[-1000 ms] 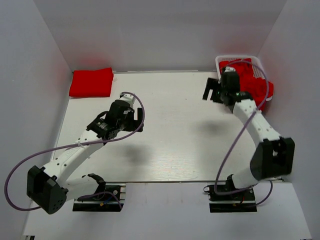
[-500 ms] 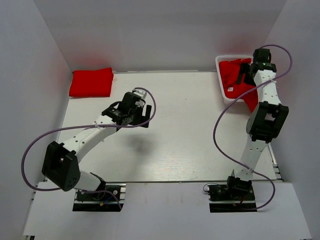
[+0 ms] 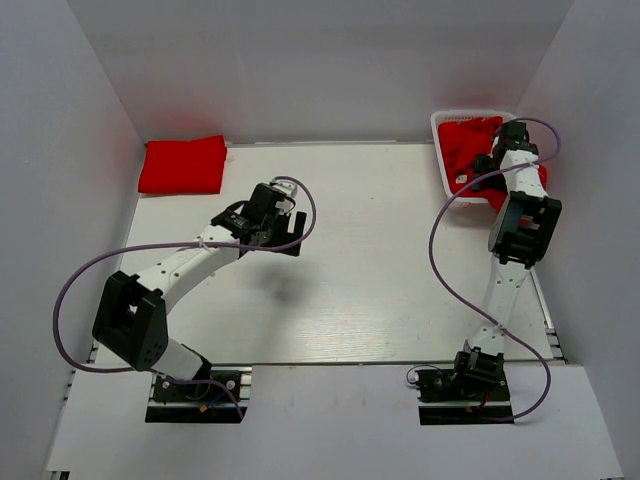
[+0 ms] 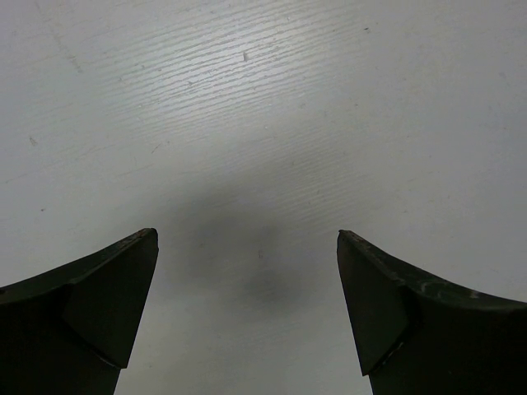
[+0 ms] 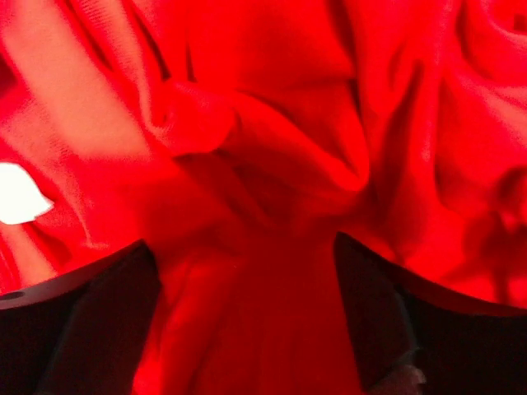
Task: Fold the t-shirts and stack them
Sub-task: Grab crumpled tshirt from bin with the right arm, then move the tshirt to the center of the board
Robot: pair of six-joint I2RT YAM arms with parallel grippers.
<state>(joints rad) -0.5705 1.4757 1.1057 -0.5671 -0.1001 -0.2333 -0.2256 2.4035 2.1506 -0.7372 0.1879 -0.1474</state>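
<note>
A folded red t-shirt [image 3: 182, 165] lies at the table's back left corner. Crumpled red t-shirts [image 3: 468, 148] fill the white mesh basket [image 3: 438, 124] at the back right. My right gripper [image 3: 487, 163] reaches down into that basket. In the right wrist view its jaws stand open [image 5: 243, 243], with bunched red cloth [image 5: 263, 164] bulging between the fingers [image 5: 375, 321]. My left gripper [image 3: 288, 235] hovers open over the bare white table [image 3: 370, 260], left of centre. The left wrist view shows only table [image 4: 247, 123] between the left gripper's fingertips [image 4: 247, 239].
White walls close in the table on the left, back and right. Purple cables loop from both arms. The right arm stands nearly upright along the right edge, next to the basket.
The right arm has swung from beside the basket to over it and lowered its gripper into the red cloth. The left gripper has shifted a little to the right over the table.
</note>
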